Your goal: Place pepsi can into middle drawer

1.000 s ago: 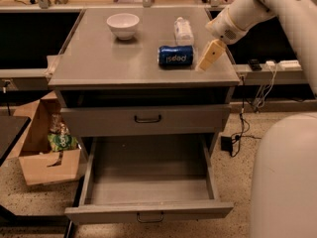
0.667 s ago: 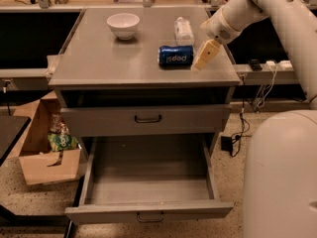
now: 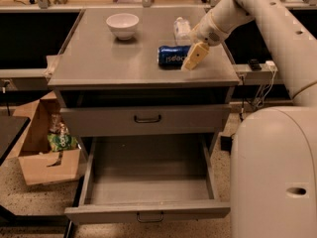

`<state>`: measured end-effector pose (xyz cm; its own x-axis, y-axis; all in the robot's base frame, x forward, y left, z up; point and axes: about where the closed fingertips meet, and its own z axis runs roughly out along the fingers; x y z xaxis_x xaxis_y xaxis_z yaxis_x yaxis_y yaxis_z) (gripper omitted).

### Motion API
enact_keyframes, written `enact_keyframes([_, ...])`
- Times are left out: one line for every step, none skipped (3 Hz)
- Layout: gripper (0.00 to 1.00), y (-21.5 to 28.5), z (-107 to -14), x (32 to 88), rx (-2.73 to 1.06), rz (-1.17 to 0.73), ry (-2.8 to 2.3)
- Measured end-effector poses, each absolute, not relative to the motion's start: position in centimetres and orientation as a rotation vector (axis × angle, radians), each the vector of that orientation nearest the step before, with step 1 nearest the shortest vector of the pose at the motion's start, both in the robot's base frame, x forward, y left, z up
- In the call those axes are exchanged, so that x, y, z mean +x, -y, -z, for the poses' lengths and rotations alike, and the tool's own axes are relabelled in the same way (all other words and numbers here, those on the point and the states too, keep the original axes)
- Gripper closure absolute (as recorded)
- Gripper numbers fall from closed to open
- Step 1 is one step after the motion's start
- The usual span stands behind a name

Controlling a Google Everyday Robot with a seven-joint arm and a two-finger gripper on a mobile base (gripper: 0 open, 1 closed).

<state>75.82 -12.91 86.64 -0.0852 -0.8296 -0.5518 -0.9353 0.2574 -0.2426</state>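
Note:
The blue pepsi can lies on its side on the grey cabinet top, right of centre. My gripper is down around the can's right end, its yellowish fingers pointing down at it. The middle drawer is pulled wide open below, its flat tray bare. The upper drawer front with a dark handle is closed.
A white bowl sits at the back left of the top. A clear plastic bottle lies behind the can. A cardboard box with packets stands on the floor at left. My white base fills the right.
My gripper has moved left and down, closer to the right end of the pepsi can. The can has not moved.

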Motion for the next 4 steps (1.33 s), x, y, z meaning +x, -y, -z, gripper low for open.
enact_keyframes([0.38, 12.5, -86.3, 76.0, -1.604, -0.232, -1.938])
enact_keyframes([0.62, 11.4, -85.7, 76.1, -1.625, -0.254, -1.929])
enact_keyframes([0.85, 10.7, -87.2, 75.9, -1.643, -0.249, -1.871])
enact_keyframes([1.0, 11.0, -93.7, 74.2, -1.614, -0.209, -1.682])
